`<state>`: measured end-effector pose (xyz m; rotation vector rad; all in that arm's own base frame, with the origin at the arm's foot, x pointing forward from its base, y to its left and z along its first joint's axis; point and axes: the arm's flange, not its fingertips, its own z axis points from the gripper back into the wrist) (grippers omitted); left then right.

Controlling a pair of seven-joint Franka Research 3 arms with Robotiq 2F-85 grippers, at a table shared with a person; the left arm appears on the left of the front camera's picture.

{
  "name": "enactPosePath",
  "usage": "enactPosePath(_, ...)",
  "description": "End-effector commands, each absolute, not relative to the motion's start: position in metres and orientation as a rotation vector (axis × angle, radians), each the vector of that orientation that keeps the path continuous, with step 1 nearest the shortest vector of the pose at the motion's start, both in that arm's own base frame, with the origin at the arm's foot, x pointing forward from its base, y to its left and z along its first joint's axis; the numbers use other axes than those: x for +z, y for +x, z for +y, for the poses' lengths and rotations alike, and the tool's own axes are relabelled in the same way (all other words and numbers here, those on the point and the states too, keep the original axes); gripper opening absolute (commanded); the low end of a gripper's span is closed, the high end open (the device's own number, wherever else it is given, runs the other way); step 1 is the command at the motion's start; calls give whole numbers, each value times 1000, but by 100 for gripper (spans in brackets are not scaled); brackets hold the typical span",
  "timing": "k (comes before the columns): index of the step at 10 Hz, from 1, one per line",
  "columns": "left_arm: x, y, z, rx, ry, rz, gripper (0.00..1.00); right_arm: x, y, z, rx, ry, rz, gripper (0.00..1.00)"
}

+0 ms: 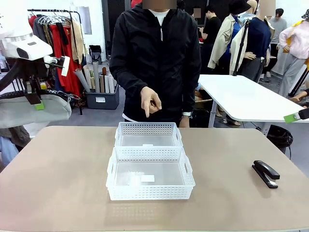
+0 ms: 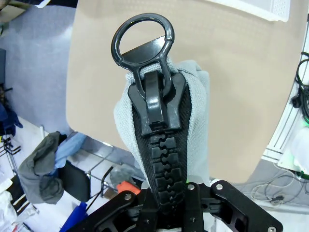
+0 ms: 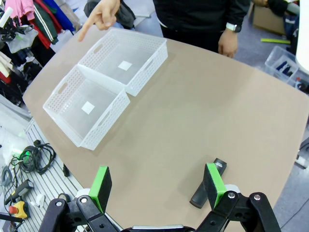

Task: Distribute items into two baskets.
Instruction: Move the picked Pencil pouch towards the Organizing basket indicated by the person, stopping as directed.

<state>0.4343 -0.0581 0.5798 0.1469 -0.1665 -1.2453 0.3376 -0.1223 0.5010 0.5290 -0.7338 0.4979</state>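
while the left gripper (image 2: pixel 164 200) pinches the grey pouch (image 2: pixel 198 125) at its zipper, the right gripper (image 3: pixel 158 184) hangs spread over the stapler (image 3: pixel 197 198)

A beige table (image 1: pixel 58 183) with rounded corners stood in front of me. Behind it, at my left, a clothes rack (image 1: pixel 53 12) carried red and beige garments (image 1: pixel 60 48). Just beside the rack, a dark grey bin (image 1: pixel 102 100) held upright rolls (image 1: pixel 91 77). At my right was a white table (image 1: pixel 241 96). The floor (image 1: pixel 96 116) was grey, the far wall (image 1: pixel 14 9) white, and the light even. Near my edge of the table, black cables (image 3: pixel 34 157) lay coiled.
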Motion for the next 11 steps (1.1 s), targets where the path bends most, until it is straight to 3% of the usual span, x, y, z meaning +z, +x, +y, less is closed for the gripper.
enactPosePath(1,581,434,-57,-1237,154,-166,0,502,337,-122,502,532,-738,100)
enactPosePath(7,580,434,-58,-1245,147,-166,0,502,337,-122,502,532,-738,100)
enactPosePath(11,579,474,-86,-1290,174,-166,0,502,337,-122,502,532,-738,100)
